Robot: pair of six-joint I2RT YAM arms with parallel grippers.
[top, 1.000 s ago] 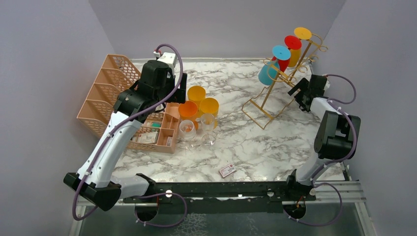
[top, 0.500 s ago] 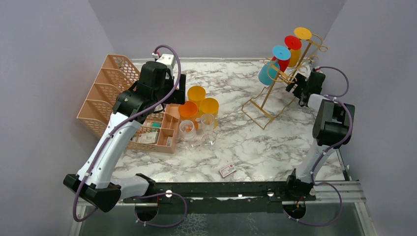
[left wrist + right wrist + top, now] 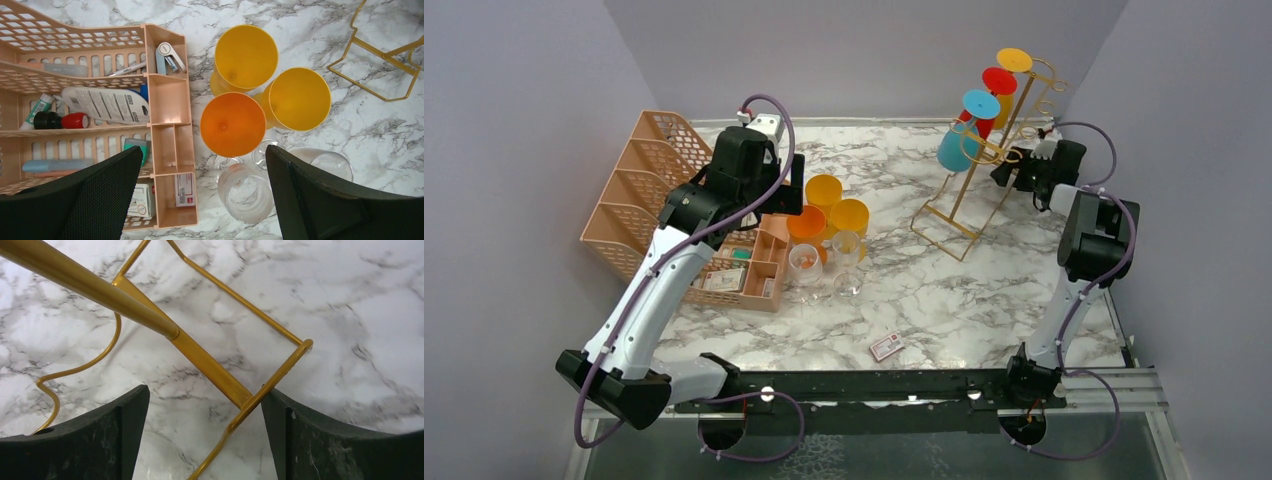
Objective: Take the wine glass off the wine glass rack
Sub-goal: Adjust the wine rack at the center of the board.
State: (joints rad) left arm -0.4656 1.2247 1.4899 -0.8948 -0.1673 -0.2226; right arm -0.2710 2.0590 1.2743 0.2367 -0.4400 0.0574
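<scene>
From above, the gold wire rack [image 3: 984,152] stands at the far right of the bench [image 3: 944,300]. Three wine glasses [image 3: 952,147], blue, red and yellow, hang upside down on it. The right end effector [image 3: 1011,172] is just beside its rail.

In the left wrist view, the left end effector [image 3: 202,155] is spread wide above orange and yellow cups [image 3: 232,124] beside a peach organizer [image 3: 167,150].

In the right wrist view, the jaws stand wide, with the rack's wires between them, not clamped.

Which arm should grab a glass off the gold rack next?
Right. The right hand is open beside the gold rack where the colored wine glasses hang. The left hand hovers over the cups by the peach organizer, across the table.
</scene>
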